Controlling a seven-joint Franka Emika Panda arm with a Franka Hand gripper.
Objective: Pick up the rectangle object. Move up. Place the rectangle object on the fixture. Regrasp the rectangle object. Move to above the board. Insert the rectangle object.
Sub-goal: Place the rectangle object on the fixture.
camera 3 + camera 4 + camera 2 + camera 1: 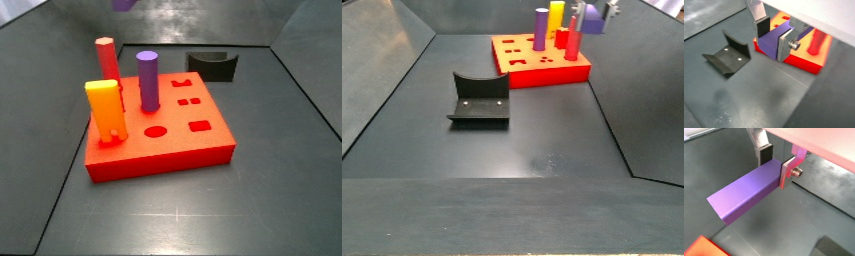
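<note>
My gripper (776,164) is shut on one end of the rectangle object (744,193), a short purple bar that sticks out level from between the fingers. In a wrist view the gripper (774,37) holds the bar (768,46) in the air beside the red board (807,65), with the black fixture (727,57) on the floor nearby. In a side view only the bar's tip (124,4) shows at the top edge, high behind the board (160,160). In a side view the bar (591,20) hangs just beyond the board (543,75). The fixture (478,100) is empty.
On the board stand a tall round purple cylinder (147,80), a red peg (106,60) and a yellow-orange block (104,112). Its top has round, rectangular and slot holes. The fixture (211,65) stands behind the board. Dark walls enclose the grey floor.
</note>
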